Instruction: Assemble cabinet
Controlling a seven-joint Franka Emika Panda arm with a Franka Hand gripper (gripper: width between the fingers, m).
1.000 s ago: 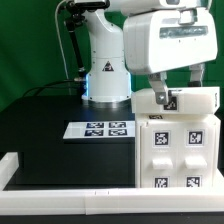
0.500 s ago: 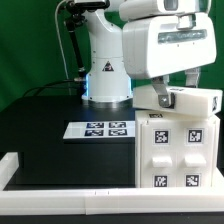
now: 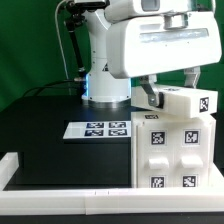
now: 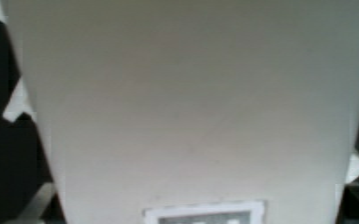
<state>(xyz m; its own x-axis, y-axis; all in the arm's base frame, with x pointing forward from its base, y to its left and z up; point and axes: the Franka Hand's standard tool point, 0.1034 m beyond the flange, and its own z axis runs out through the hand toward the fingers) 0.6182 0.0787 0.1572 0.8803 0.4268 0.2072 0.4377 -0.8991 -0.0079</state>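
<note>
The cabinet (image 3: 176, 152), a large white box with four tagged panels on its face, stands at the exterior view's right. My gripper (image 3: 168, 92) is shut on a white panel (image 3: 184, 102) that carries one tag at its end. It holds the panel askew on the cabinet's top. In the wrist view the white panel (image 4: 185, 110) fills almost the whole picture, with part of a tag (image 4: 202, 213) at one edge. My fingers show at the bottom corners there.
The marker board (image 3: 100, 128) lies on the black table to the left of the cabinet in the exterior view. The robot's base (image 3: 105, 82) stands behind it. A white ledge (image 3: 60, 176) runs along the table's front edge.
The white panel lay flat on the cabinet's top; now it is turned askew there. My hand has come down slightly and looms larger in the exterior view.
</note>
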